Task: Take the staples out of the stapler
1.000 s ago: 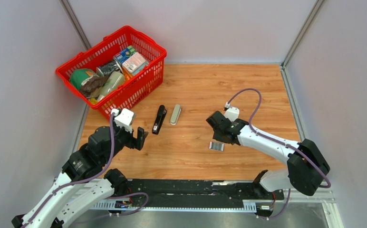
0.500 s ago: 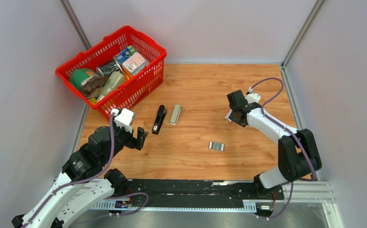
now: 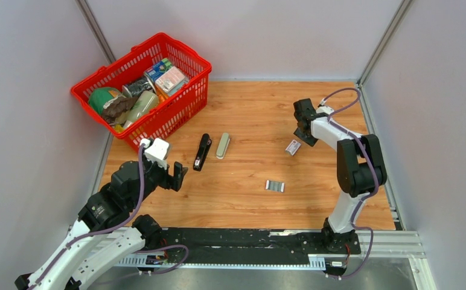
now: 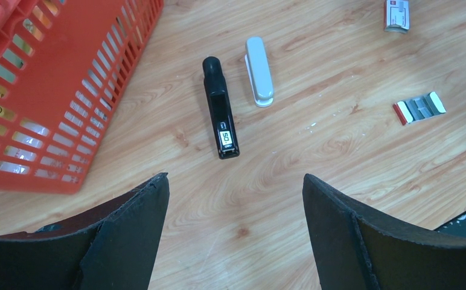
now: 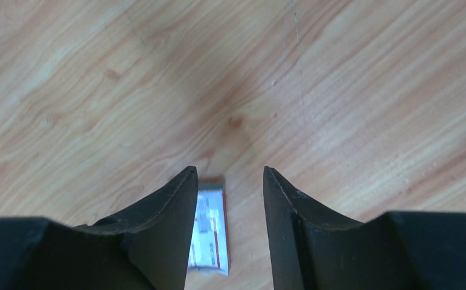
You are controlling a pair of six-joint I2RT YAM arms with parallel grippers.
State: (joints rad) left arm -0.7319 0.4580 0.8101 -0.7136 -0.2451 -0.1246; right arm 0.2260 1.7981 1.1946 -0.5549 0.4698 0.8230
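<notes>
The black stapler lies closed on the wooden table just right of the basket. The silver-grey staples lie loose near the table's middle. My left gripper hovers wide open and empty a little in front of the stapler. My right gripper stands open and empty at the back right, apart from both. A white-and-red box lies on the table under it, partly hidden by one finger.
A grey-beige oblong bar lies right beside the stapler. A red basket of groceries stands at the back left. Grey walls close in the table on three sides.
My right gripper swung from beside the staples to the back right, opened and left the white-and-red box on the table. The left arm has not moved.
</notes>
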